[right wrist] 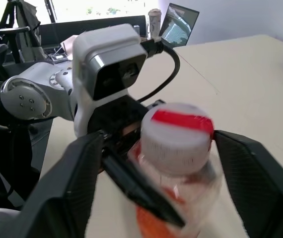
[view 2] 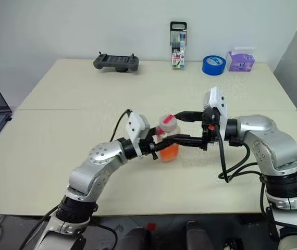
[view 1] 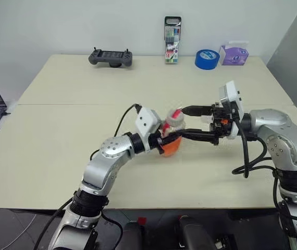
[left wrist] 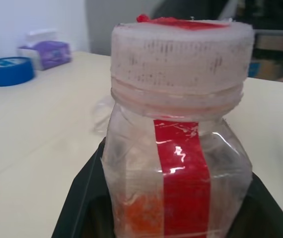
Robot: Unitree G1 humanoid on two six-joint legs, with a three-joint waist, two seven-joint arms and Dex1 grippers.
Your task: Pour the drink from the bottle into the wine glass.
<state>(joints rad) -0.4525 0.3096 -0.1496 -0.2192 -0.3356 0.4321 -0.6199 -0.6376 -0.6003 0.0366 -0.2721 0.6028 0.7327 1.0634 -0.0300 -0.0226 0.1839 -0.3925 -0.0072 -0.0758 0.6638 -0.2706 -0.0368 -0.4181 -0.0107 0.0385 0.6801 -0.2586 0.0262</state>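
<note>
Two grippers at bottle (view 2: 168, 136), left gripper (view 2: 159, 145) jaws clamping it, right gripper (view 2: 182, 127) jaws spread, red-and-white label unreadable

Your mid-desk (view 1: 60, 156) is open; controller (view 1: 110, 57), marker case (view 1: 172, 40), tape (view 1: 207, 59) and tissue box (view 1: 234, 54) line its far edge.

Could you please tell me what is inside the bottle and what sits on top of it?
Orange drink fills the lower part of the bottle; the upper part looks empty. A red-and-white cap closes the top. The left tool covers part of the bottle's side.
</note>
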